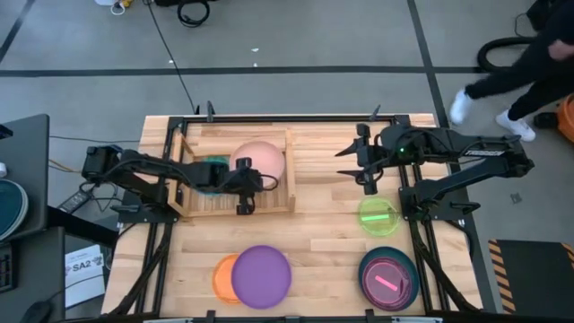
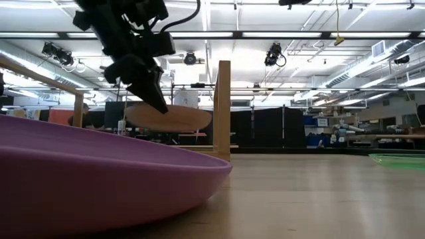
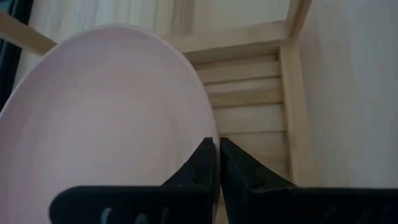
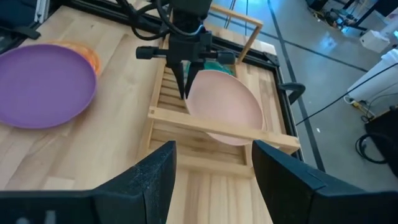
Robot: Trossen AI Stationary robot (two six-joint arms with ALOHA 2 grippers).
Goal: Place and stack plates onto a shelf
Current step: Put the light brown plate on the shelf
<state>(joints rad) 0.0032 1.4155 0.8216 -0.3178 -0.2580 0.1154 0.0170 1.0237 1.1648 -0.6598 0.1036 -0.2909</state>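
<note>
A pink plate [image 1: 262,160] hangs over the right half of the wooden slatted shelf [image 1: 273,205], with my left gripper [image 1: 244,190] shut on its rim. It fills about the left half of the left wrist view [image 3: 106,124] and shows nearly level in the low view [image 2: 171,118]. A dark teal plate [image 1: 212,170] lies in the shelf's left half, partly under my left arm. My right gripper [image 4: 214,180] stands open high above the table to the shelf's right, with nothing between its fingers. My left gripper pinches the pink plate's rim [image 3: 200,132] between its two fingers, on the side toward the table's near edge. The fingers [image 2: 154,93] slant down from above. The plate sticks out nearly level and looks clear of the shelf's slats.
A purple plate [image 1: 262,276] overlaps an orange one [image 1: 219,278] at the near edge. A green plate [image 1: 378,215] lies under my right arm, and a teal plate with a magenta one in it [image 1: 388,278] at the near right. A person [image 1: 525,63] walks beyond the far right corner.
</note>
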